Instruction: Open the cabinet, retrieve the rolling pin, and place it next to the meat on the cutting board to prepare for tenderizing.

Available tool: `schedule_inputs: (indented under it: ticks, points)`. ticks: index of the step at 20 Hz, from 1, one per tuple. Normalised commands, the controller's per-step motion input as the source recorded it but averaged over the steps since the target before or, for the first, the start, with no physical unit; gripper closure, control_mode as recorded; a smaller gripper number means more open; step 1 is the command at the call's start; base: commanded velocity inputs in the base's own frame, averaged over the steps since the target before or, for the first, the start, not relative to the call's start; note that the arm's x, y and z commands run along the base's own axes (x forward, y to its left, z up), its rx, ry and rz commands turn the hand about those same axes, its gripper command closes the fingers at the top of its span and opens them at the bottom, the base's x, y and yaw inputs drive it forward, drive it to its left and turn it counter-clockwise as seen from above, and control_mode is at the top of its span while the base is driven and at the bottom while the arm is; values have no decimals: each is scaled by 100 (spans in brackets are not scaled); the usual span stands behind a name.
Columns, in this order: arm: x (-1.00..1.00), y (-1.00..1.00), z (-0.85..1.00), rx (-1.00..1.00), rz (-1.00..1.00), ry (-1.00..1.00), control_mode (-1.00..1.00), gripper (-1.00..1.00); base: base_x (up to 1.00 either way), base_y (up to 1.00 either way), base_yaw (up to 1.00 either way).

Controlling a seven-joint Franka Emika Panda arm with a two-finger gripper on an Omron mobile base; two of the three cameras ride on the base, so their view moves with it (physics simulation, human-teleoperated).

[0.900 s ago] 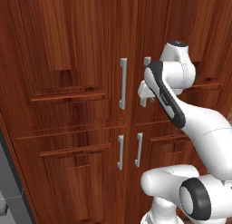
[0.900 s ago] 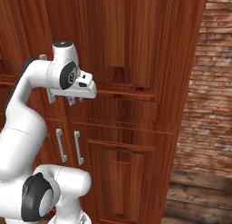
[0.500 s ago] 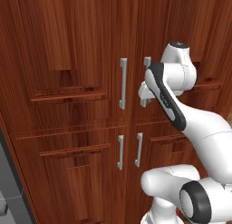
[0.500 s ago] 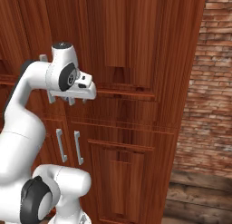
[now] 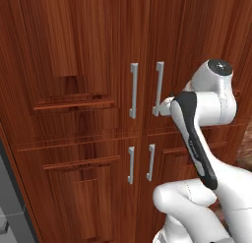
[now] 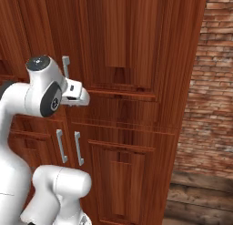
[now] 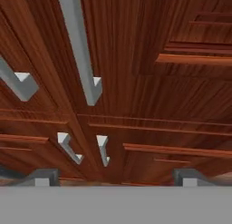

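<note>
The gripper [image 7: 113,177], jaws spread wide and empty, is held at frame centre facing the cabinet [image 5: 74,50] handle [image 5: 158,87], presumably for grasping.

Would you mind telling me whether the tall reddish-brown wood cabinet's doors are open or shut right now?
Shut. The tall reddish-brown wood cabinet shows both upper doors flush, long silver bar handles side by side, no shelves visible. The gripper sits by the right handle.

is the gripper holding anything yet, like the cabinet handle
Nothing is held. In the hand view the fingers stand wide apart with the long silver handle ahead of them, not between them; the cabinet doors are shut.
</note>
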Motion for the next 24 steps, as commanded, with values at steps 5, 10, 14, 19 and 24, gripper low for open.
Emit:
schedule_inputs:
  ticks: [5,10,14,19,24]
  points:
    - [-87,3,5,0,0,-41,-100,-100,0,0,0]
    - [-26,20,0,0,-2,-31,-100,-100,0,0,0]
    - [1,32,-2,0,-6,-34,-100,-100,0,0,0]
    - [7,28,0,0,-10,-35,-100,-100,0,0,0]
    - [9,13,0,0,-8,-38,-100,-100,0,0,0]
